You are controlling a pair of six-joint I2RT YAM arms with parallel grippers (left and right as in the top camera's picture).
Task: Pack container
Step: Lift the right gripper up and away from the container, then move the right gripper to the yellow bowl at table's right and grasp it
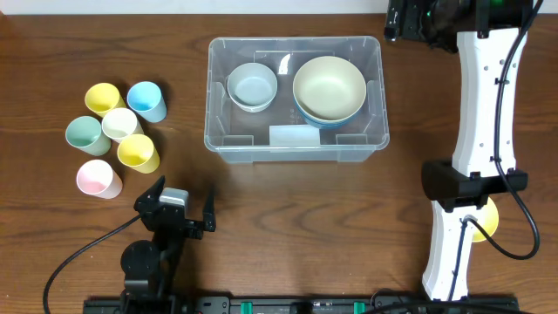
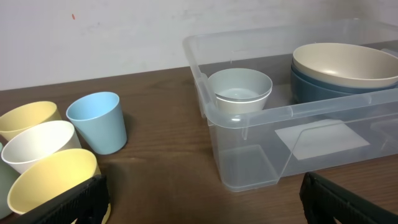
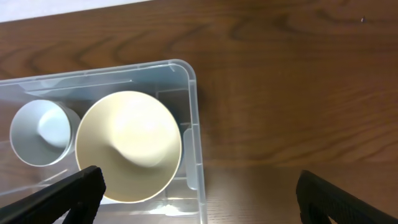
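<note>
the container (image 1: pixel 296 153) holds a cream bowl (image 1: pixel 329 87) and a grey bowl (image 1: pixel 253 85); cups (image 1: pixel 119 123) cluster left. left gripper (image 1: pixel 180 204) and right gripper (image 3: pixel 205 202) jaws released, empty.

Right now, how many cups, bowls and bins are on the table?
Cups: 6
Bowls: at least 4, the cream one stacked on a blue one
Clear container: 1
Total: at least 11, not counting a yellow thing half hidden behind the right arm.
</note>
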